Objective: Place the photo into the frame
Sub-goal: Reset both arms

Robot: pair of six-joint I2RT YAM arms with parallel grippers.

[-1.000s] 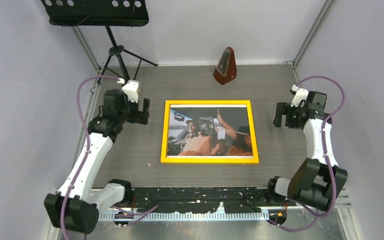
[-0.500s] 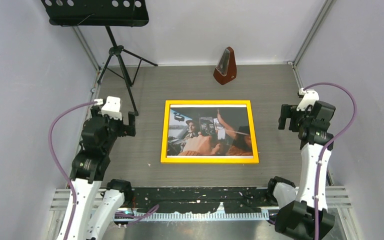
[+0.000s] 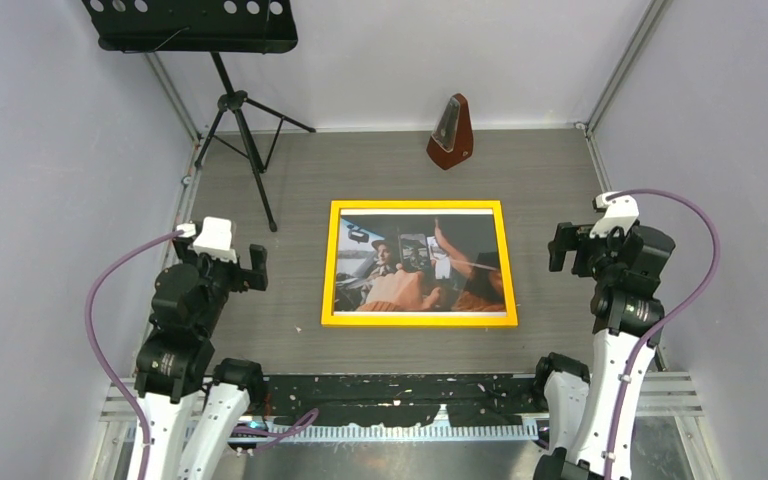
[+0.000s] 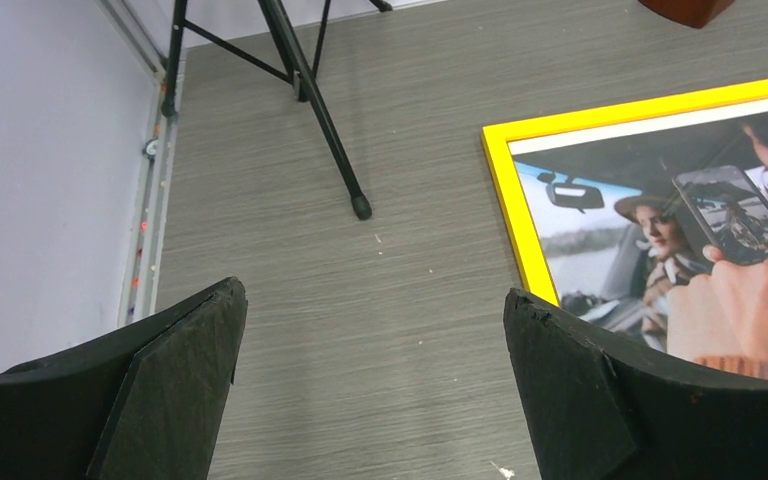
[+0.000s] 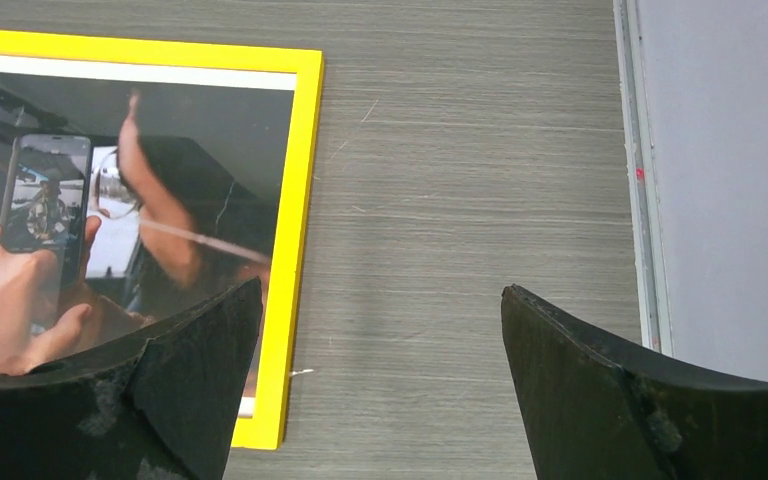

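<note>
Broadly, the grey bench carries everything. A black music stand rises at its far-left corner. The frame lies flat at the bench's middle, its long sides parallel to the near edge. The photo lies inside it, with yellow strip showing on all four sides and a white border along the far and near sides. A small brown metronome stands near the far edge, well apart from the frame.

The left jaws hang spread wide and empty over the bench's left edge, just beside the frame's far-left corner in the left wrist view. The right jaws, equally spread and empty, hover by the right edge, beside the frame's right strip.

The placing looks done, so the step in hand is probably a check and a clean retreat. Whether every edge sits below the strips cannot be told from here. If a corner rides up, a light downward press at that corner beats any sideways push, which could slide the frame. Otherwise both arms should keep off the glossy print.
</note>
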